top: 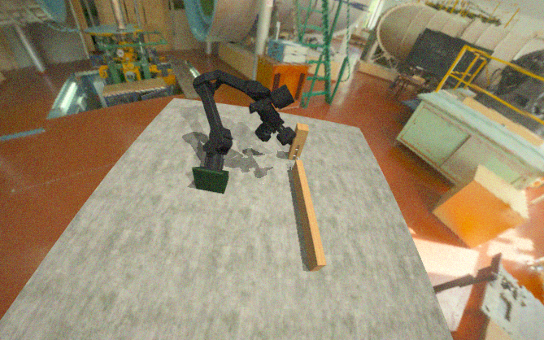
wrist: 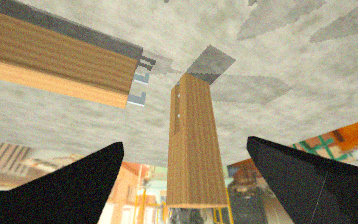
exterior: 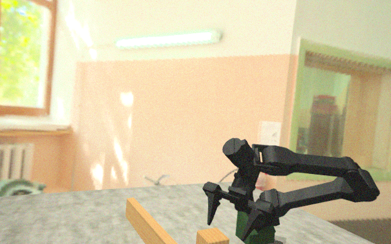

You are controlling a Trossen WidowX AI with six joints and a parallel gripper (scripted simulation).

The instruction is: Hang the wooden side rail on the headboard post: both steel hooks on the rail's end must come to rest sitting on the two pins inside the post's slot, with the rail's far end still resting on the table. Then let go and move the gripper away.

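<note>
The wooden side rail (top: 309, 220) (exterior: 145, 221) (wrist: 55, 55) lies along the table. Two steel hooks (wrist: 138, 99) stick out of its near end in the wrist view, apart from the post, with a small gap between. The upright headboard post (top: 302, 134) (exterior: 212, 237) (wrist: 197, 150) has a slot with two small pins (wrist: 179, 116) on the side facing the hooks. My gripper (exterior: 227, 232) (wrist: 186, 145) is open and empty. It is tilted downward near the post's top, on the arm's side, and the post shows between the fingers in the wrist view. In the top view the fingertips are partly hidden.
The grey table (top: 159, 253) (exterior: 69, 209) carries the arm's dark green base block (top: 210, 180), left of the post in the top view. The table's far edge runs behind the arm and post. The rail reaches from near the post toward the top camera.
</note>
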